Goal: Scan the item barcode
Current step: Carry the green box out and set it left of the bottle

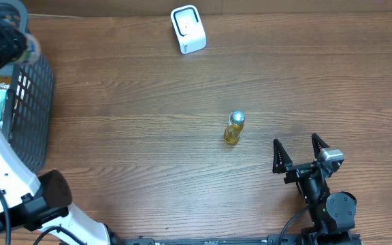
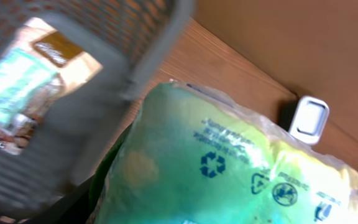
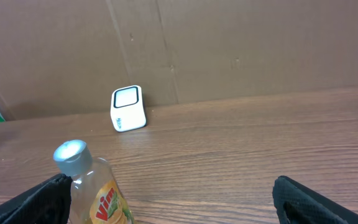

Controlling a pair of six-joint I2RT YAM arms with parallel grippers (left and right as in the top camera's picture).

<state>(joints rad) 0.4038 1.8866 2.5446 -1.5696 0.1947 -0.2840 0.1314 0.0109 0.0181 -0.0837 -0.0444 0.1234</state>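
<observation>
- Basket [image 1: 36,102], far left of the tabletop [image 1: 148,170]: a mesh bin for stock. Through its wall I see packets [image 2: 36,74], though I cannot count them exactly.
- Left pincer [image 1: 9,39], above the basket: I read it as clamped on a green-and-yellow bag [image 2: 229,162], which fills the wrist view and hides the fingers. The bag sits above the basket rim, presumably lifted so its printed face can be turned to the reader. This bag is the item to scan, and no barcode shows on the visible face.
- Scanner [image 1: 188,28], at the far edge: it stands upright with its window facing the arms so a code can be shown to it. It is well apart from the bag.
- Bottle [image 1: 234,128], mid-tabletop: it stands upright with its cap on and nothing touching it.
- Right pincer [image 1: 295,140], lower right: its jaws are spread wide and hold nothing. It is parked near the bottle, and I judge it to be waiting.
- I count one basket, one bag, one scanner, one bottle and two pincers.
</observation>
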